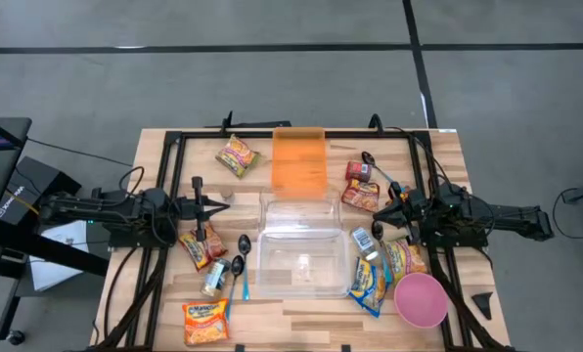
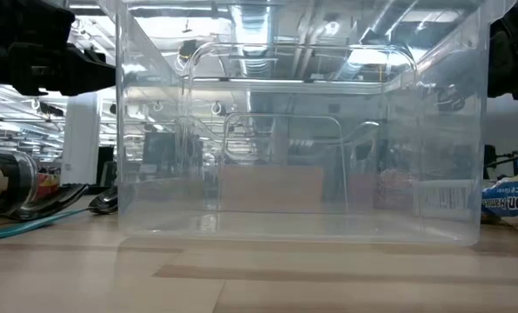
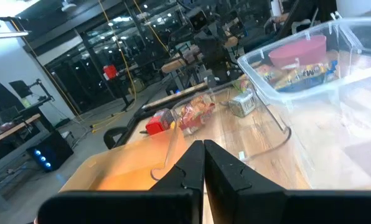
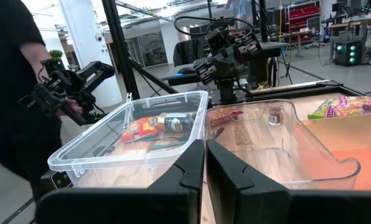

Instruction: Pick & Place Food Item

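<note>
A clear plastic bin (image 2: 298,130) fills most of the frame, standing on the wooden table (image 2: 259,278). A dark jar (image 2: 7,184) lies at left; a blue packet (image 2: 511,198) sits at right.

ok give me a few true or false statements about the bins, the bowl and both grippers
1. The clear bin in the middle of the table has food inside. False: it is empty.
2. The orange bin stands beyond the clear bin. True.
3. The pink bowl sits on the left arm's side. False: it sits on the right arm's side, near the front edge.
4. The left gripper is shut and holds nothing. True.
5. The right gripper grips a packet. False: it is shut on nothing.
</note>
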Available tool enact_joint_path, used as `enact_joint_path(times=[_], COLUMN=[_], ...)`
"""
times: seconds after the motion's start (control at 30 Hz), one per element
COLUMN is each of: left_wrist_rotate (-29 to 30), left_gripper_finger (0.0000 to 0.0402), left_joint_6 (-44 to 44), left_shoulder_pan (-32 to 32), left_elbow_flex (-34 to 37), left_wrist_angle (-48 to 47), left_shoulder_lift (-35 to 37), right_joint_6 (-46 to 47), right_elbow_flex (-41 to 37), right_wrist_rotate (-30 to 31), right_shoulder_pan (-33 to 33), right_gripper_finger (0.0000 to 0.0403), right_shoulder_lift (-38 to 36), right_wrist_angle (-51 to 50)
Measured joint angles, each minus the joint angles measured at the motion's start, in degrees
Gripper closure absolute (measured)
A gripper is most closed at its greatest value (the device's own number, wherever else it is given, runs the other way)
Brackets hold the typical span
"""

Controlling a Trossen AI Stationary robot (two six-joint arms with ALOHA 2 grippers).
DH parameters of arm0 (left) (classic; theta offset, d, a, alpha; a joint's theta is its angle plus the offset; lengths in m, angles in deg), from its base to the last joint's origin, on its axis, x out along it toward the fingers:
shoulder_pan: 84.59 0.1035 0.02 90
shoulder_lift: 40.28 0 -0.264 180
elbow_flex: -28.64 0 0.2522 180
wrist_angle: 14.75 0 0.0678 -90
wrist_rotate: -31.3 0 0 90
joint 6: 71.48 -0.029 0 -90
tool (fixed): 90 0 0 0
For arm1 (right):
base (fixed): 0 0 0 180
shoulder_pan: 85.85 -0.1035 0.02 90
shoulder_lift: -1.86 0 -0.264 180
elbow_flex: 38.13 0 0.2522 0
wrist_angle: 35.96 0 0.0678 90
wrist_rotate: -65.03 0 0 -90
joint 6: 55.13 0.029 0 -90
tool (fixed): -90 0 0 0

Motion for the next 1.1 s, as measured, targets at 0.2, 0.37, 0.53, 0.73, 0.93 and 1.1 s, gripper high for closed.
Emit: enact_joint_path(times=[0.2, 0.37, 0.53, 0.73, 0.93, 1.1], left_wrist_rotate=[-2.0, -3.0, -3.0, -3.0, 0.6, 5.7], left_gripper_finger=[0.0398, 0.0398, 0.0398, 0.0398, 0.0398, 0.0391], left_joint_6=[31.5, 63.0, 71.9, 72.4, 72.4, 72.3], left_shoulder_pan=[0.0, 0.0, 0.0, 0.0, 0.0, 0.0], left_elbow_flex=[0.0, 0.0, 0.0, 0.0, 0.0, 0.0], left_wrist_angle=[4.6, 9.6, 11.4, 11.5, 14.2, 18.9], left_shoulder_lift=[-0.1, -0.1, -0.1, -0.1, -0.1, -0.1], right_joint_6=[0.0, 0.0, 0.0, 0.0, 0.0, -0.7], right_elbow_flex=[0.0, 0.0, 0.0, 0.0, 0.0, 0.0], right_wrist_rotate=[0.0, 0.0, 0.0, 0.0, 0.0, 2.2], right_shoulder_pan=[0.0, 0.0, 0.0, 0.0, 0.0, 0.2], right_gripper_finger=[0.0390, 0.0390, 0.0390, 0.0390, 0.0390, 0.0390], right_shoulder_lift=[0.0, 0.0, 0.0, 0.0, 0.0, 0.0], right_wrist_angle=[0.0, 0.0, 0.0, 0.0, 0.0, 0.6])
